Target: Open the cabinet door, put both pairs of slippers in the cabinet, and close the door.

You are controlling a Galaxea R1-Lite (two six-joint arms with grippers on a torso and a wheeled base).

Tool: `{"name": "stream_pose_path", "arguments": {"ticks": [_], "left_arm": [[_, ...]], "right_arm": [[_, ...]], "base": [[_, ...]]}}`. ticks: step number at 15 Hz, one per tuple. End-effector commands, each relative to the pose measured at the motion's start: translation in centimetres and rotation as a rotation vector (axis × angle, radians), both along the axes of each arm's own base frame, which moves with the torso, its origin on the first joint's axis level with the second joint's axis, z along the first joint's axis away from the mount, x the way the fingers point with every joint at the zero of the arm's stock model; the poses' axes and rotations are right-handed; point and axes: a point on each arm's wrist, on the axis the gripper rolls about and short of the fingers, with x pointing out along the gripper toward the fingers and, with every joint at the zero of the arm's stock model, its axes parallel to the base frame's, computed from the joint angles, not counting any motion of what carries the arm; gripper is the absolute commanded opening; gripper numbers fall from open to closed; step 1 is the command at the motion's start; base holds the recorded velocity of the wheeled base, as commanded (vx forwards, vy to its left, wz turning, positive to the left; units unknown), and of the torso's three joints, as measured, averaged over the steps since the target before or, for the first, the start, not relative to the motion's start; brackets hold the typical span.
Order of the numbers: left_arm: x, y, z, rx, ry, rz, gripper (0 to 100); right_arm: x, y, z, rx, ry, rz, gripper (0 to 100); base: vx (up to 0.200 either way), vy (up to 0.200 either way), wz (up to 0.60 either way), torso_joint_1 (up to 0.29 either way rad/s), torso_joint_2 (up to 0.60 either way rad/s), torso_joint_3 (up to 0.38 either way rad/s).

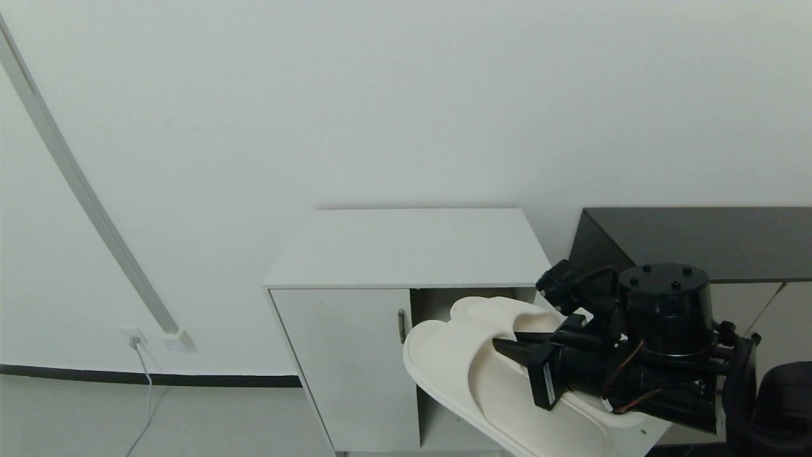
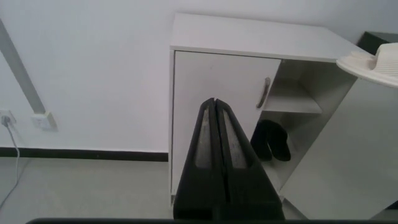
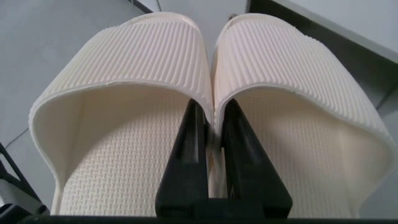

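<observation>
Right gripper (image 3: 210, 115) pinches the touching inner walls of the pair of cream ribbed foam slippers (image 1: 457, 365), held near the open right side of the white panel cabinet (image 1: 406, 254). Left gripper (image 2: 215, 106), pressed together and empty, faces the cabinet from the left. Advisable: insert toes-first and level, clear of the black slippers (image 2: 272, 140) on the lower shelf.

Nothing legible is showing, as a small white sticker (image 1: 549, 386) on the black body of the right gripper, toward five o'clock, is bearing print too tiny to read.

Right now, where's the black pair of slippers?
Left wrist view: the black slippers sit inside the cabinet, in its open right half, on the level below the shelf.
</observation>
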Motion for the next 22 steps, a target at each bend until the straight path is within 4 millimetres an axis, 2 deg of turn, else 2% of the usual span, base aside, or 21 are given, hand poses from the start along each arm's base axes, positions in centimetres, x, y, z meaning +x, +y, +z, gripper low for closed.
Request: {"name": "stream_pose_path", "arguments": {"ticks": [1,18,22], "left_arm": [[0.01,0.0,0.0,0.0,0.002,0.001,0],[0.01,0.0,0.01,0.0,0.0,0.001,0],[0.01,0.0,0.0,0.0,0.002,0.001,0]], "right_arm": [[-0.05,-0.03,0.02,0.002,-0.001,0.0,0],[-0.39,0.19,-0.65,0.011,-0.012,0.016,0],[-0.35,0.23,-0.71,0.01,-0.013,0.017,0]], "base": [[0.0,0.0,0.0,0.0,0.0,0.0],[0.0,0.0,0.0,0.0,0.0,0.0],[0.0,0.0,0.0,-0.128,0.29,0.163]]}}
